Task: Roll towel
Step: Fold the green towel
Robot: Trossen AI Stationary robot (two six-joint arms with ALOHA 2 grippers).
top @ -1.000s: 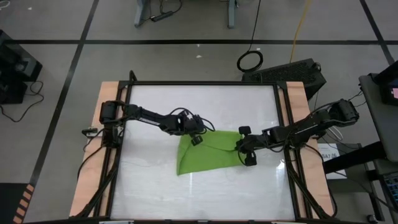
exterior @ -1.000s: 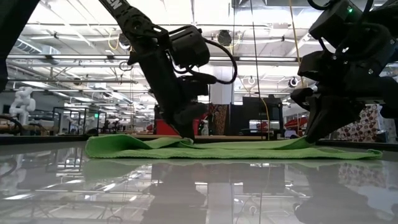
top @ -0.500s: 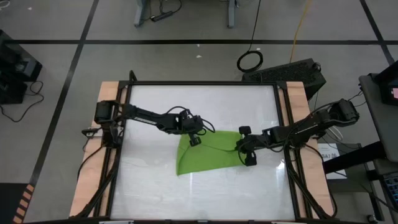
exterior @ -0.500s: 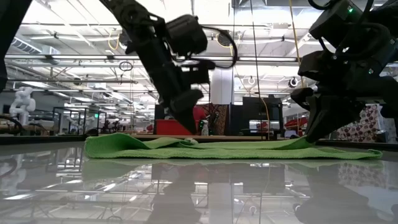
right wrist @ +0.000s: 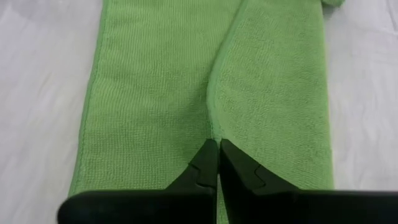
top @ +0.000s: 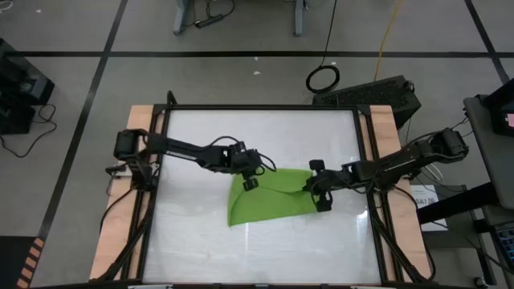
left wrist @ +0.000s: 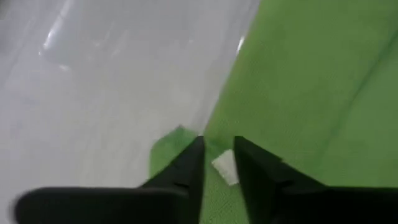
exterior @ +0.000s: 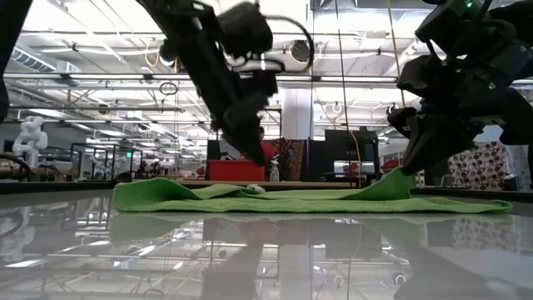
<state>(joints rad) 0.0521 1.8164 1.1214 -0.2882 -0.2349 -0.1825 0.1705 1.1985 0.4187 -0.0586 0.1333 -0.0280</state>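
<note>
Lime-green soft cloth towel (top: 269, 202) lies mid-table. Right gripper (top: 319, 191) at its 3 o'clock edge — fingers pressed together, pinching a raised fold. Left gripper (top: 250, 175) hovers above the 11 o'clock corner — fingers slightly apart.

The towel (top: 269, 199) was a soft, bright green cloth with no pattern. It lay near the middle of the white table (top: 201, 241) — mostly flat, partly folded over itself. One edge, on the side toward the right arm, was lifted up into a little peak (exterior: 398, 185) — the rest stayed low.
</note>
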